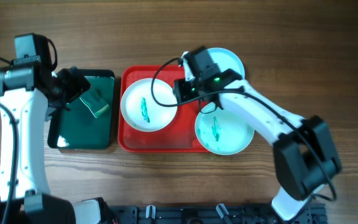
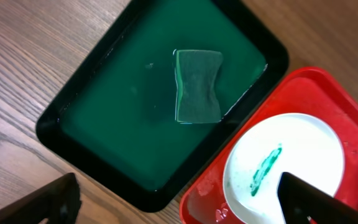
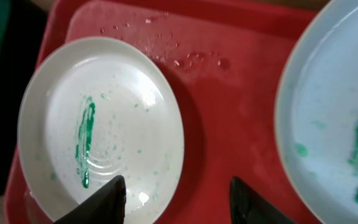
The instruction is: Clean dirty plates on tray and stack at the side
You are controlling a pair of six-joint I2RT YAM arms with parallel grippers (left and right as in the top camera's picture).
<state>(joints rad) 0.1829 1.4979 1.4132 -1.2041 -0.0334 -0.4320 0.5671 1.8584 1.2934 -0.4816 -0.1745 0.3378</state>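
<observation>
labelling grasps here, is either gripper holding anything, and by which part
Nothing is held. The left gripper is open over the dark green rectangular tray; the right gripper is open over the red plastic tray.

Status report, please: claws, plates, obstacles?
Left claw open above green tray, sponge inside. Right claw open above red tray. White plate, aqua plate marked teal. No obstacle seen.

arms [image 1: 253,115]: white links, black joints | cables [image 1: 156,78]: black | wrist light [image 1: 216,79]: green, perhaps LED
</observation>
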